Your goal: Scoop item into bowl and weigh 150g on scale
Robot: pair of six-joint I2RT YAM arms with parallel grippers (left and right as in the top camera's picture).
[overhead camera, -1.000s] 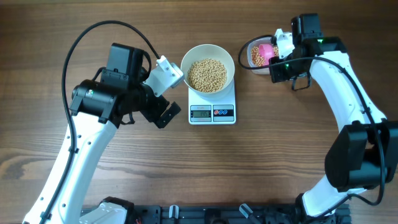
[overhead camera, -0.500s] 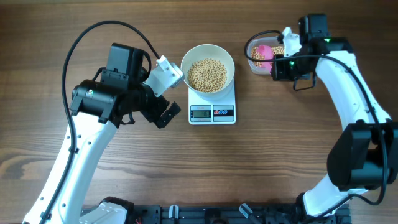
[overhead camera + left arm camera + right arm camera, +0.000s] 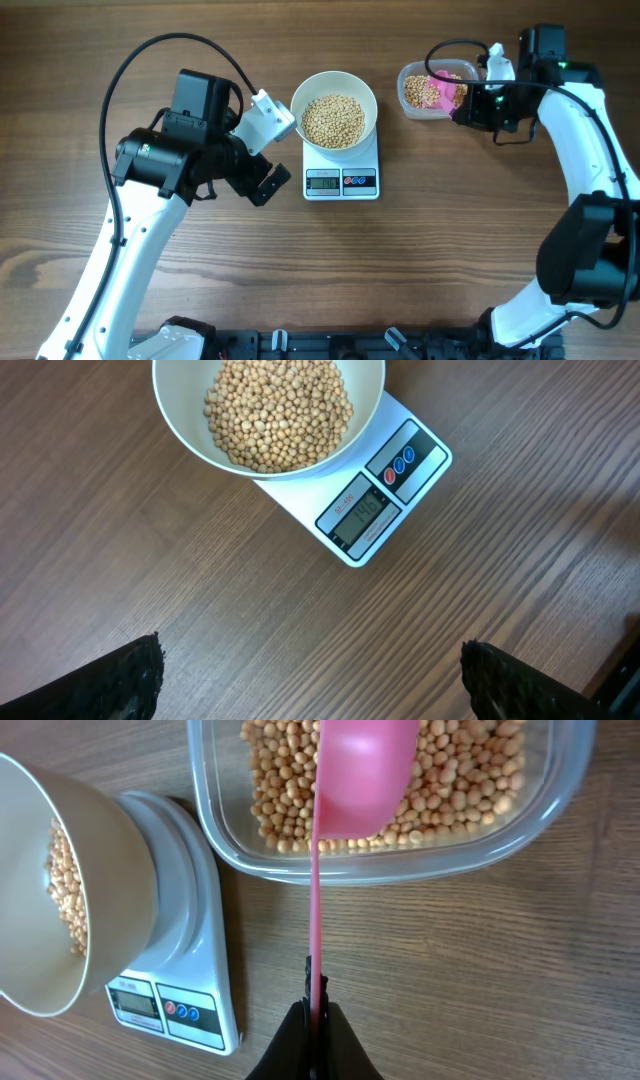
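Biggest change in the last second: the right gripper [image 3: 316, 1008] has swung out toward 3 o'clock. It's still pinched tight on the thin handle of the pink scoop [image 3: 365, 765], which now hangs over the clear tub [image 3: 405, 90] at 2 o'clock of the scale [image 3: 342, 182]. The left gripper [image 3: 310, 660] hasn't budged at 9 o'clock, fingers wide, holding nothing. The bowl [image 3: 296, 105] sits on the scale, well filled with beans [image 3: 333, 120]. Looks like a small top-up scoop is coming.

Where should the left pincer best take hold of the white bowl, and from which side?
Probably the bare rim of the bowl, from above, on the side facing the left pincer: the wall is thin and the beans lie below it.
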